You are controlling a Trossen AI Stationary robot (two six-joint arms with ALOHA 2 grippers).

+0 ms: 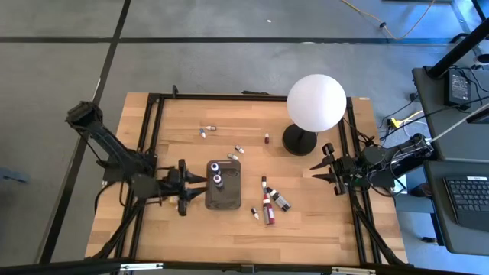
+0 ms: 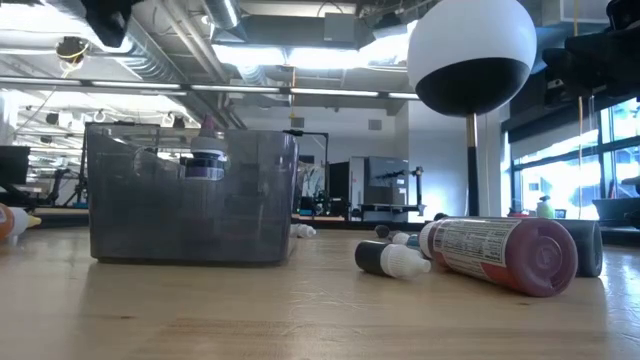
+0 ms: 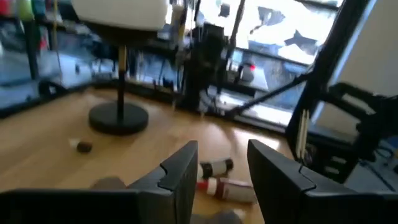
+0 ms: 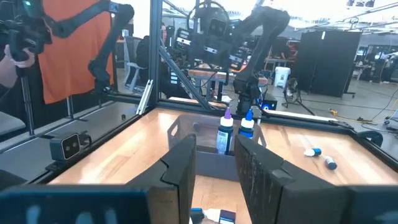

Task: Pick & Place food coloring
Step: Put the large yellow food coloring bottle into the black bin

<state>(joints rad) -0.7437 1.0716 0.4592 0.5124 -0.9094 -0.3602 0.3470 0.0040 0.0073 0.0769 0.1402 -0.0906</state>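
Grey tray [image 1: 224, 195]: two bottles [image 1: 217, 174] upright | left hand [image 1: 200, 181] apart | right hand [image 1: 314, 169] apart

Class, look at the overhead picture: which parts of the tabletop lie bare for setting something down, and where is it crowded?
Bare wood lies along the near edge of the table, below the tray, and in the far left corner, left of the two small bottles. It is crowded right of the tray, where the red bottle and dark bottle lie together, and between the tray and the lamp, where tiny bottles are scattered.

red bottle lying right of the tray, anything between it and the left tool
Yes: the dark grey tray, with two upright bottles in it, sits between the left tool and the red bottle.
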